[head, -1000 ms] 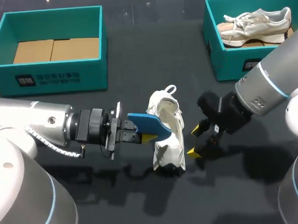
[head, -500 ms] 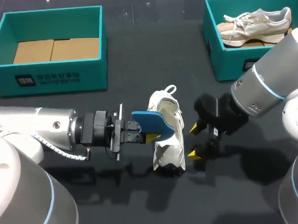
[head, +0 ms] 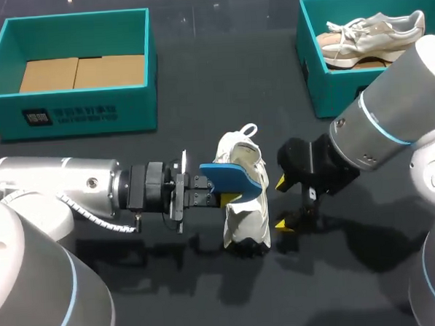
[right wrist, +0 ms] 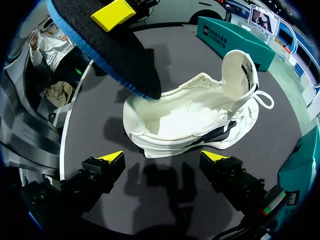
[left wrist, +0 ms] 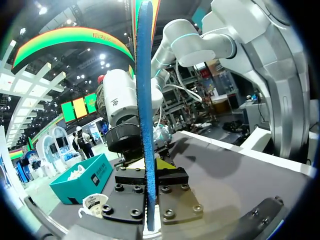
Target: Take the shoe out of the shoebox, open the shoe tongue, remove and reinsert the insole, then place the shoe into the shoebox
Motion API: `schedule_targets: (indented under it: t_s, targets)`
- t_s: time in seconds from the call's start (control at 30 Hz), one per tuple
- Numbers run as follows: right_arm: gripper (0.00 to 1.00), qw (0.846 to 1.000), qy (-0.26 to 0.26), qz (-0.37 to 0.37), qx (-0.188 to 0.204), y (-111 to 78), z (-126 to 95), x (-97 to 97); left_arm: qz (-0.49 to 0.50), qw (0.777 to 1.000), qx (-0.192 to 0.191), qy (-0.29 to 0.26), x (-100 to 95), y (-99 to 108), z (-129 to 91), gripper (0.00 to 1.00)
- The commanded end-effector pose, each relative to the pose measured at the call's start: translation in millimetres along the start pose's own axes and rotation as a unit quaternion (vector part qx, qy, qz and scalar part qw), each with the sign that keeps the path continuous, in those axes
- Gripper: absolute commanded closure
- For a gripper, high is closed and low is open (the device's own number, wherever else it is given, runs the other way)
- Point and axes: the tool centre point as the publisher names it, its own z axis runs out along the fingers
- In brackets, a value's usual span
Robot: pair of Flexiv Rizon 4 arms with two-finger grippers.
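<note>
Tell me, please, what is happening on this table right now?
The left gripper is shut on a blue insole and holds it in the air above the white shoe, which lies on the table between the two arms. The right gripper is open beside the shoe, not touching it. A second shoe sits in the right shoebox; the left shoebox holds only cardboard.

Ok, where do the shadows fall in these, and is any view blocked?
Head view: the white shoe, left arm and right arm cast soft shadows on the table toward its near edge. Right wrist view: shadows lie on the table between the open right jaws, beside the shoe. Left wrist view: the blue insole, edge-on in the left jaws, splits the view.
</note>
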Motion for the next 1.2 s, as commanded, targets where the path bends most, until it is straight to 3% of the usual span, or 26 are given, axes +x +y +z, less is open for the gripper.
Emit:
schedule_targets:
  t_s: [0.03,0.47,1.2]
  targets:
    - [0.0,1.0,-0.001,0.0,0.002,-1.5,4.0,-2.8,0.005,1.0,0.017,0.01,-0.1,10.6,11.8,1.0]
    - [0.0,1.0,0.01,-0.019,0.004,-2.2,11.8,-15.6,0.029,0.999,0.032,0.011,-10.9,20.8,24.6,1.0]
    - [0.0,0.999,0.029,-0.025,0.002,-2.4,14.4,-17.7,0.032,0.999,0.035,0.02,-5.3,27.1,23.5,1.0]
